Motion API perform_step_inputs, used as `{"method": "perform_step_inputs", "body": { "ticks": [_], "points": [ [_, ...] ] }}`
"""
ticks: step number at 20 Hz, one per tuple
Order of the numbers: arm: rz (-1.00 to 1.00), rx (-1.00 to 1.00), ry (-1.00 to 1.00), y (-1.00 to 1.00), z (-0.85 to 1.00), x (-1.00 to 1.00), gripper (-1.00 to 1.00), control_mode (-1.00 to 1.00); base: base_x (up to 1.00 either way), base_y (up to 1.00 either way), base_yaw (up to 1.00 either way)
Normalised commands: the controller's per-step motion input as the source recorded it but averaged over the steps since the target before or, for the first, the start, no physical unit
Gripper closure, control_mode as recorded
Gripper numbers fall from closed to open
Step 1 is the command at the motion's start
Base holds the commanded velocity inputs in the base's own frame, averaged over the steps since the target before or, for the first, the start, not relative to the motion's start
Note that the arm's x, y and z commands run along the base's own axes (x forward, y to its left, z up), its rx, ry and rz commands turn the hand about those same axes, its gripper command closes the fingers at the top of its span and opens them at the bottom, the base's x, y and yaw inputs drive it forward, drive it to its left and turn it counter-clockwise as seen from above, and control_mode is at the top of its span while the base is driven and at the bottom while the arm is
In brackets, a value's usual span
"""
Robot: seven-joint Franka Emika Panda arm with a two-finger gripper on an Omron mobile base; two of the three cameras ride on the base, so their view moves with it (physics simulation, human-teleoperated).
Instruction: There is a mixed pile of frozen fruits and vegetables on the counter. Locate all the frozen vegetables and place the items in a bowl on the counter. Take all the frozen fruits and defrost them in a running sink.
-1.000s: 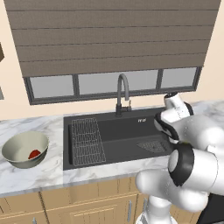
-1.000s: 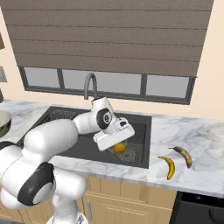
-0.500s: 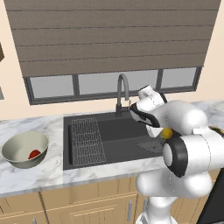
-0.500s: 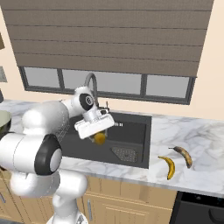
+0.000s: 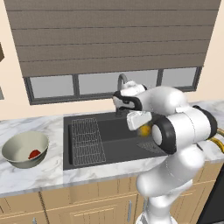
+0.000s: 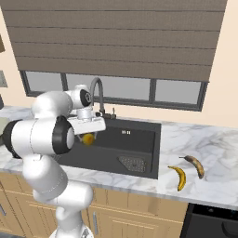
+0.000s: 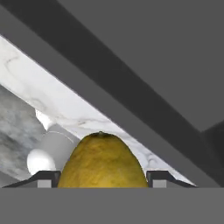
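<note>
Reaching out over sink (image 5: 109,144) | hand (image 7: 101,179) grasping yellow-orange vegetable (image 7: 101,161) | arm raised high, forearm level

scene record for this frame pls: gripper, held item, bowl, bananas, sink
gripper: shut on the yellow-orange vegetable, above the sink basin
held item: yellow-orange vegetable, roundish, between both fingertips
bowl: on the counter left of the sink, red vegetable inside
bananas: two bananas on the counter right of the sink, side by side, apart
sink: black basin, wire rack on its left side, strainer at the bottom, tap behind
</note>
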Motion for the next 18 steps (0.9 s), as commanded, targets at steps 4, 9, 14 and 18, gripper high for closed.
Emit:
{"method": "perform_step_inputs", "body": {
  "ticks": [4,9,14,18],
  "points": [
    [0.00,0.32,0.02,0.73,-0.18,0.09,1.00,-1.00,0.00,0.00,0.00],
    [-0.04,0.26,-0.01,0.80,-0.24,0.00,1.00,-1.00,0.00,0.00,0.00],
    [-0.03,0.06,-0.05,0.93,0.00,0.00,1.00,-1.00,0.00,0.00,0.00],
    [-0.07,0.01,-0.23,0.89,0.01,0.00,1.00,-1.00,0.00,0.00,0.00]
  ]
}}
